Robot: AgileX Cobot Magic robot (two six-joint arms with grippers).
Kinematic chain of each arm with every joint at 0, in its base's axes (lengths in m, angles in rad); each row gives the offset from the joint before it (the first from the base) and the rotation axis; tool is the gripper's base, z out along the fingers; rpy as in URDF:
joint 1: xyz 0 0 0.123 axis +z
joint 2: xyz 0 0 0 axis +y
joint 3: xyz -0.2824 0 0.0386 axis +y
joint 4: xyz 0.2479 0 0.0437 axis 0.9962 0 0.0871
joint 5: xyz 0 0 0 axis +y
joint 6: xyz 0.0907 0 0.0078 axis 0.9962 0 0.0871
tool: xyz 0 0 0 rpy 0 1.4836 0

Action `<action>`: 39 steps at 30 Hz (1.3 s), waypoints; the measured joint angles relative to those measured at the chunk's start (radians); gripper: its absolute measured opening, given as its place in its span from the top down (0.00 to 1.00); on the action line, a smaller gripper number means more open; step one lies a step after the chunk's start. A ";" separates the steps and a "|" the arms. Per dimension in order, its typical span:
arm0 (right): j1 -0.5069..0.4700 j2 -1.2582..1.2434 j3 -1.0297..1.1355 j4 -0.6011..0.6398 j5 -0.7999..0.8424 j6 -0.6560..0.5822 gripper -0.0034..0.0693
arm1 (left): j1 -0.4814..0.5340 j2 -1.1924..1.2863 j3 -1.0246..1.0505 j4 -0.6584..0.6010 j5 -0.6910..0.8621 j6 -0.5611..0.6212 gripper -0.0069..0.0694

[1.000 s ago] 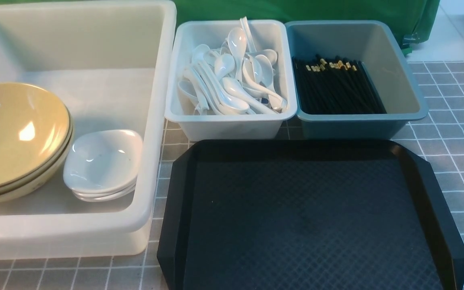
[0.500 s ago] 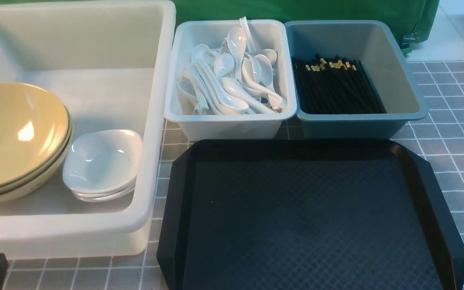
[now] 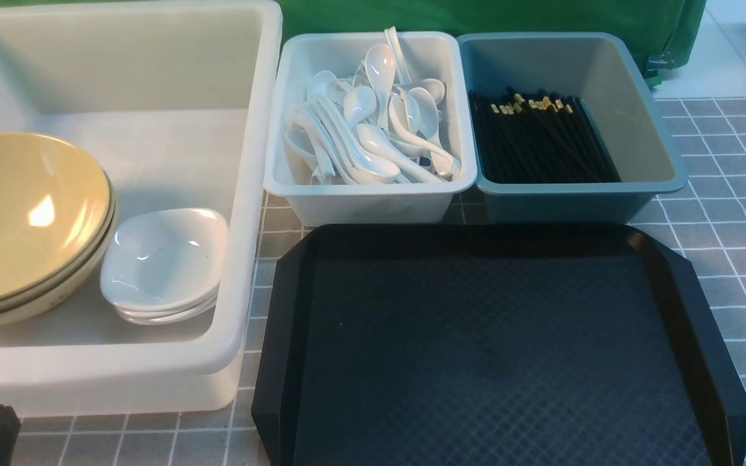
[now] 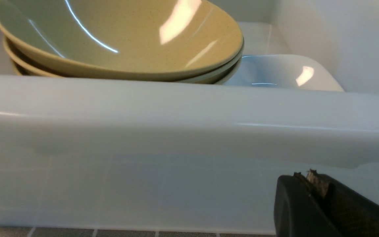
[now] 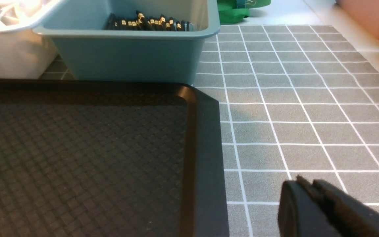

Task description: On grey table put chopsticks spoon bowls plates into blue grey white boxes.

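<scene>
Sorting looks finished, judging by how things lie. At the left of the front view, the large white tub point(image 3: 243, 194) holds the stacked bowls point(image 3: 23, 220) and, just beside them, the plates point(image 3: 166, 259). The left pincer point(image 4: 311, 184) sits low outside the tub's near wall, clenched and empty.

In the upper middle, the pale bin point(image 3: 373, 200) carries the heap of spoons point(image 3: 373, 129); right of it, touching, the teal bin point(image 3: 567, 207) holds the chopsticks point(image 3: 541, 139).

The black tray point(image 3: 496, 349) fills the lower middle, bare.

At right, the right pincer point(image 5: 308, 187) hovers over the bench point(image 5: 308, 108), nothing between its jaws; they look nearly closed, though I cannot tell for certain.

Likely only parking remains. Open room lies right of the tray; the tub's rim crowds the left arm.
</scene>
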 joint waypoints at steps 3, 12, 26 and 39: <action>0.000 0.000 0.000 0.000 0.000 0.000 0.83 | 0.000 0.000 0.000 0.000 0.000 0.000 0.92; 0.000 0.000 0.000 0.000 0.000 0.000 0.82 | 0.000 0.000 0.000 0.000 -0.001 -0.002 0.92; 0.000 0.000 0.000 0.000 0.000 0.000 0.82 | 0.000 0.000 0.000 -0.002 -0.003 -0.002 0.92; 0.000 0.000 0.000 0.000 0.000 0.000 0.82 | 0.000 0.000 0.000 -0.002 -0.003 -0.002 0.92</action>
